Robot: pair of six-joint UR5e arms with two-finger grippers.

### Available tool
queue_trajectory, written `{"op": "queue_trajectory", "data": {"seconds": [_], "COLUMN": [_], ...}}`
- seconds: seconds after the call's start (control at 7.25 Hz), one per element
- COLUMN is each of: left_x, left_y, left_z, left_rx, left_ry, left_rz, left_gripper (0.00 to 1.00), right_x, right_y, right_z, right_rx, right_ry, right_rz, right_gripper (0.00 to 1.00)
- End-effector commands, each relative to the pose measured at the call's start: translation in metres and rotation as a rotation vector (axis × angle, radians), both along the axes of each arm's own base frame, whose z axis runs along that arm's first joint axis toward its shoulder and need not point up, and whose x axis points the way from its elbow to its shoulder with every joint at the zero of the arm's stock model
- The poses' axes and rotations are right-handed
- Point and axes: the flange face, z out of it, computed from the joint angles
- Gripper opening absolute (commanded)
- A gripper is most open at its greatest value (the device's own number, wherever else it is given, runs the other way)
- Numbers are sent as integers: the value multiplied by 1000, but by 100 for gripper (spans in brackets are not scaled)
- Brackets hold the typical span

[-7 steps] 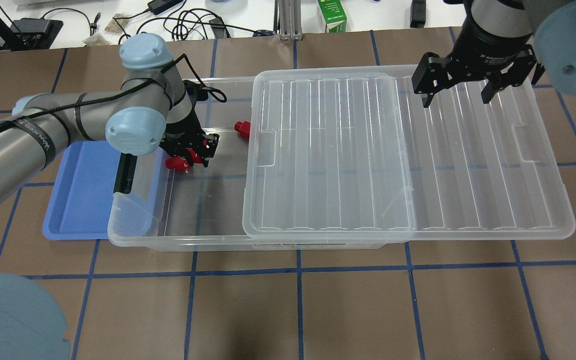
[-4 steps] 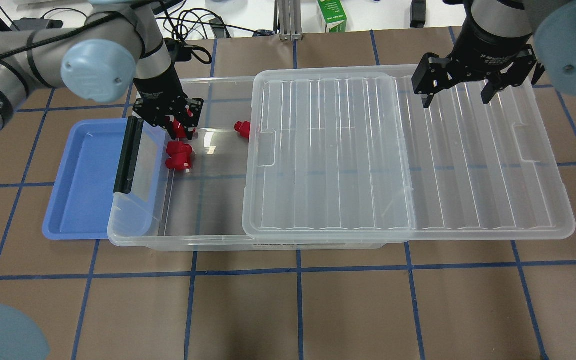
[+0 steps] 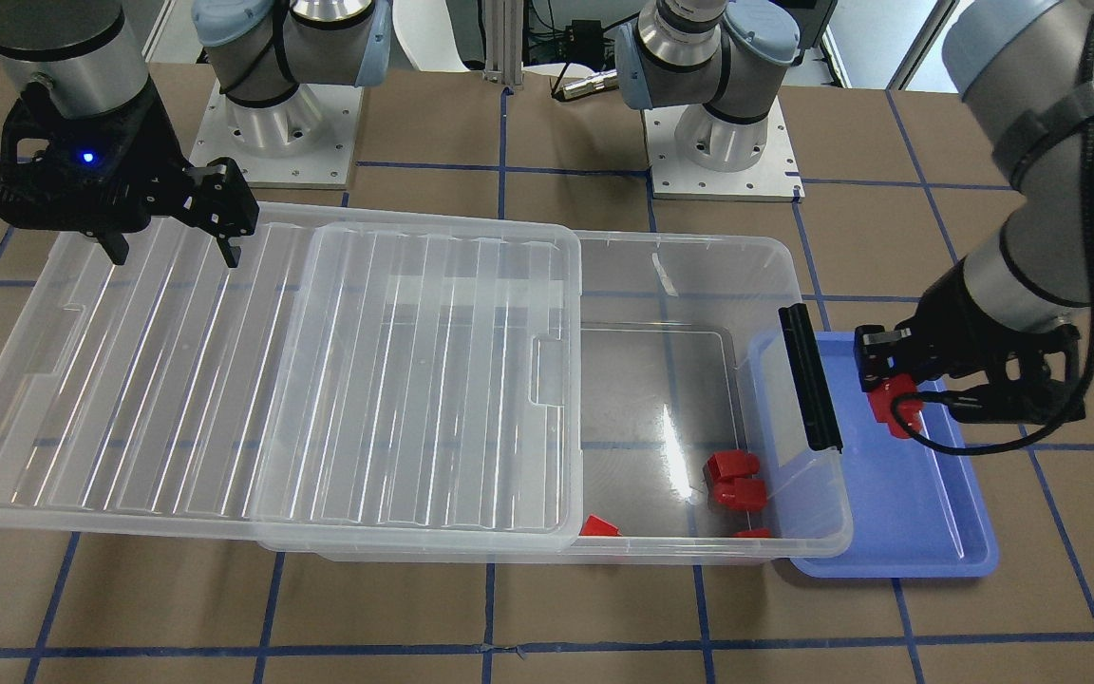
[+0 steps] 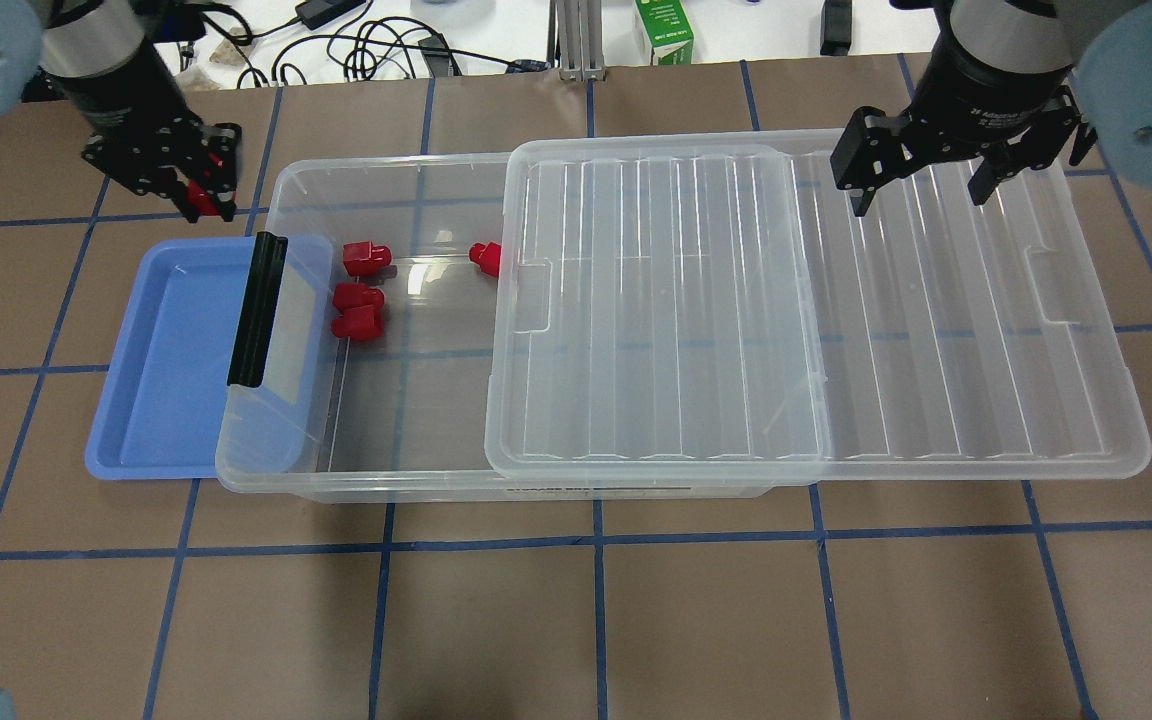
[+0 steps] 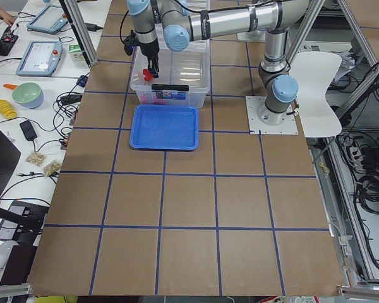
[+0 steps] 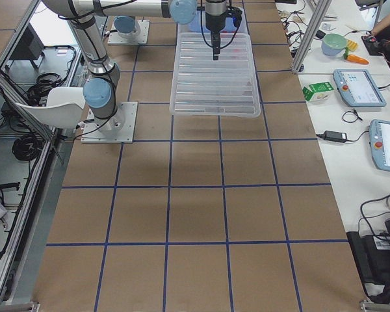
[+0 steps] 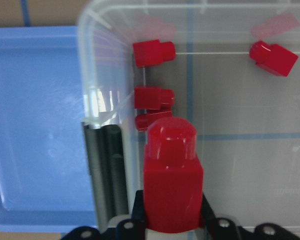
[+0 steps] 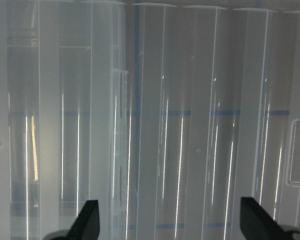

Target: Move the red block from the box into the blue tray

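1. The red block [image 7: 172, 185] looks light, stiff and smooth; its flat body sides suit a pinch, stub left free
2. It hangs outside the box [image 4: 356, 488], about the blue tray's [image 4: 166, 370] edge
3. The left gripper [image 4: 204, 203] clamps it, pointing down; the right gripper [image 4: 921, 195] hovers spread over the lid [image 4: 656, 300]

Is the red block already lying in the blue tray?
No, the jaws of the left gripper clamp the red block, lifted off the blue tray.

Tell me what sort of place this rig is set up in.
Likely a robotics lab workcell: arm bases bolted to a table gridded with blue tape, and teach pendants on a side bench.
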Motion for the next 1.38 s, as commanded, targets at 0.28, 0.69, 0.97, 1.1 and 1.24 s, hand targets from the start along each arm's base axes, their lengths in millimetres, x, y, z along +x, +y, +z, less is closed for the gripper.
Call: {"op": "queue_trajectory", "data": {"seconds": [0.28, 0.69, 0.97, 1.1, 1.24], "left_x": [78, 82, 84, 86, 85], "left_y": [-6, -6, -9, -10, -11], "left_z": [-99, -178, -203, -212, -223], "left_rx": [80, 89, 111, 123, 139], "left_ry": [42, 45, 54, 61, 67], "left_rz": [9, 13, 17, 18, 14], "left_gripper": [0, 0, 0, 0, 0], "right_x": [-184, -286, -291, -296, -305], "right_y": [17, 42, 37, 30, 18], "right_z": [25, 18, -61, -110, -137], "right_rx": [27, 43, 39, 54, 79], "right_ry": [47, 38, 46, 28, 5], "right_rz": [178, 114, 115, 102, 100], "right_gripper": [100, 100, 100, 100, 100]}}
